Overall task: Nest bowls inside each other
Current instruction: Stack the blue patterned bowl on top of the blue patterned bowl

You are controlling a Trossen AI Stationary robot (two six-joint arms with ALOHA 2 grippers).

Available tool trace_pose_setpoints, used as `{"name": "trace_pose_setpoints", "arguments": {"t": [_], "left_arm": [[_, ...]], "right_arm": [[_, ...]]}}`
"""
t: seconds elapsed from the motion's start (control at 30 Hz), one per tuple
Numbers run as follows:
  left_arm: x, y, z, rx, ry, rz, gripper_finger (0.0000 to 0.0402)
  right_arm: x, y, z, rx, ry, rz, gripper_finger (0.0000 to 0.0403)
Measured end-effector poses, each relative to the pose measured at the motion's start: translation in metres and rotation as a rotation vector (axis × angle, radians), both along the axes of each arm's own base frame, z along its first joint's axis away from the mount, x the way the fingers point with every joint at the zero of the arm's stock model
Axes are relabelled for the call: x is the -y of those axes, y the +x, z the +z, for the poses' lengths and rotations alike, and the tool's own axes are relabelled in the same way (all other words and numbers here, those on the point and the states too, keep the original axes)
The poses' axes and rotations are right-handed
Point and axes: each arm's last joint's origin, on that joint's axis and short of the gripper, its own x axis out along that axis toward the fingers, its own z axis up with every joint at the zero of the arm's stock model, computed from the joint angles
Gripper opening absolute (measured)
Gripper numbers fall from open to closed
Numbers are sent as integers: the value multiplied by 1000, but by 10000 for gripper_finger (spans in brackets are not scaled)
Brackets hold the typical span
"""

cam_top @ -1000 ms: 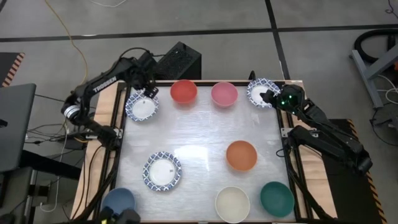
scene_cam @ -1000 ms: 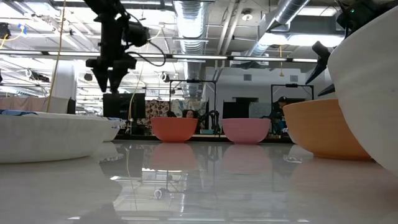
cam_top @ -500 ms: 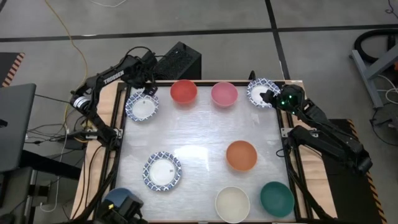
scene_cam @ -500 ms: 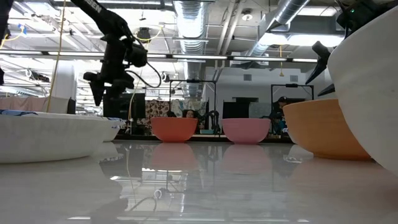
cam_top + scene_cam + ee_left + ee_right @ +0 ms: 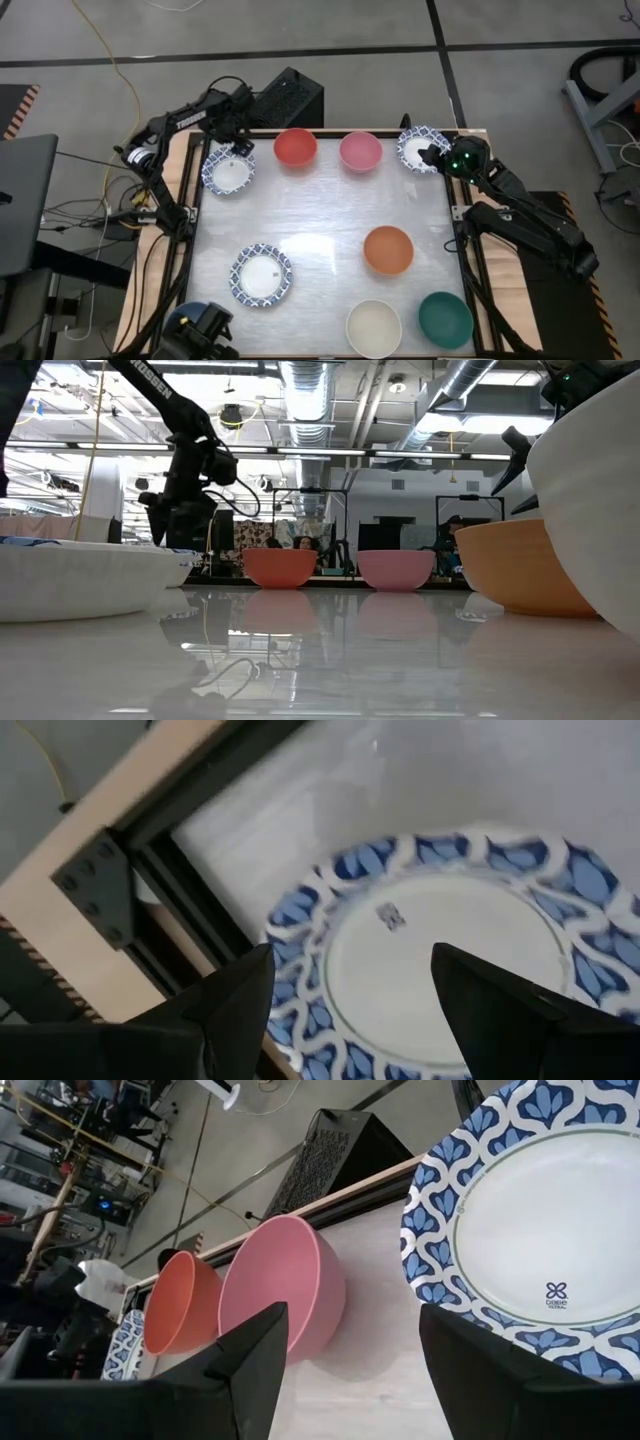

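**Bowls apart on surface, both pincers spread**

All bowls mouth-up, round, no long axis. Counted in high view: three blue-rimmed white, plus one each red, pink (image 5: 360, 151), orange (image 5: 388, 250), cream, teal; blue one partly hidden at near edge. None nested. Landmark: pink bowl. Red bowl (image 5: 295, 147) just beside it. Left pincer (image 5: 237, 147) spread over patterned bowl (image 5: 228, 172) beyond the red. Right pincer (image 5: 433, 157) spread above patterned bowl (image 5: 419, 148) on pink's other side.
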Motion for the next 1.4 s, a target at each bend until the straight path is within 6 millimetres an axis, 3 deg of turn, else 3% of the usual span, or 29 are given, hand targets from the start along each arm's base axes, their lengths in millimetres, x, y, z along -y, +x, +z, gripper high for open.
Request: {"name": "trace_pose_setpoints", "arguments": {"t": [1.4], "left_arm": [[-17,-30,0,53,-47,-95,259]], "right_arm": [[0,0,0,0,0,-1,249]]}}
